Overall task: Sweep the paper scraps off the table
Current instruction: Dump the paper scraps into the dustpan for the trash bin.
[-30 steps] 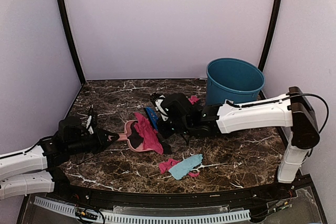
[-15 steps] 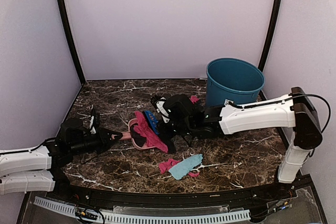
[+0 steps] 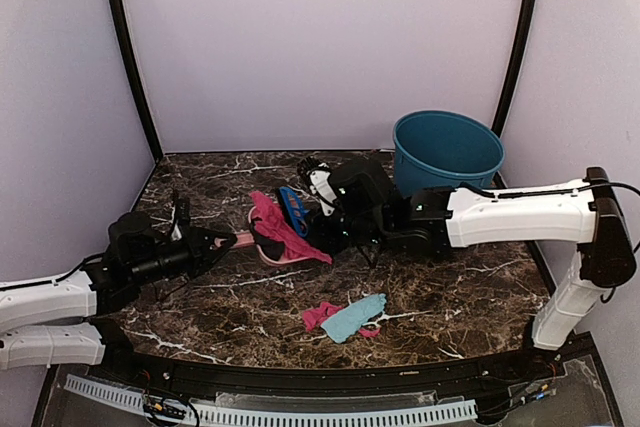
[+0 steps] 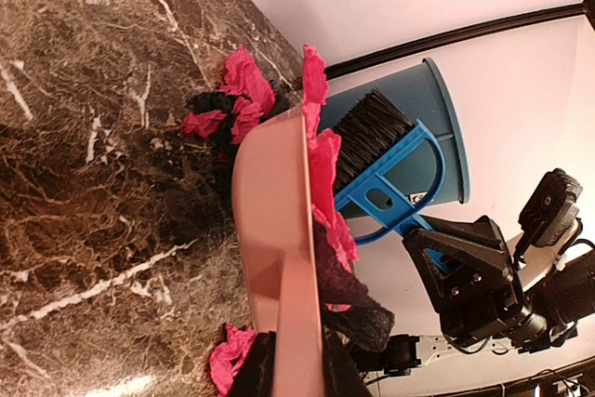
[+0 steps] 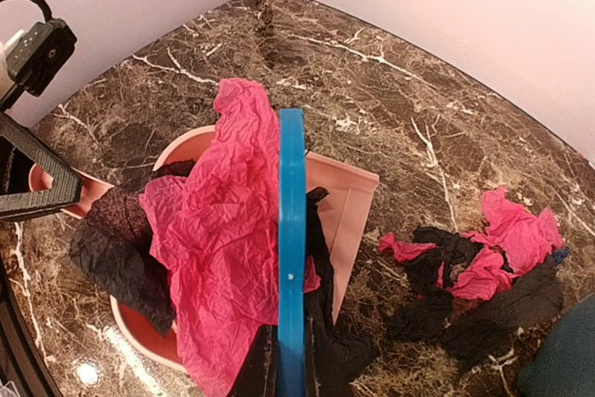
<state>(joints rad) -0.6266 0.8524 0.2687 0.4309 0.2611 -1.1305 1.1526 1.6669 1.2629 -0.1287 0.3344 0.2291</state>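
1. Gripping dustpan (image 4: 274,230) handle in left gripper (image 4: 297,374), brush (image 5: 291,230) in right gripper (image 5: 291,369), fingers clamped.
2. Lifting paper scraps (image 5: 223,230) in the dustpan; others lying beside the bin (image 3: 447,152) and at the table (image 3: 450,297) front.
3. Probably carrying the loaded dustpan to the bin next.

No legible text, labels or numbers anywhere.

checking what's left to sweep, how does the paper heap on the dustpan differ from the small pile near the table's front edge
The heap is magenta and black; the front pile is magenta with one light blue piece. The heap sits in the pale pink dustpan; the front pile lies on the bare table. The heap is bigger; the front pile is a few pieces. Both are crinkled thin paper.
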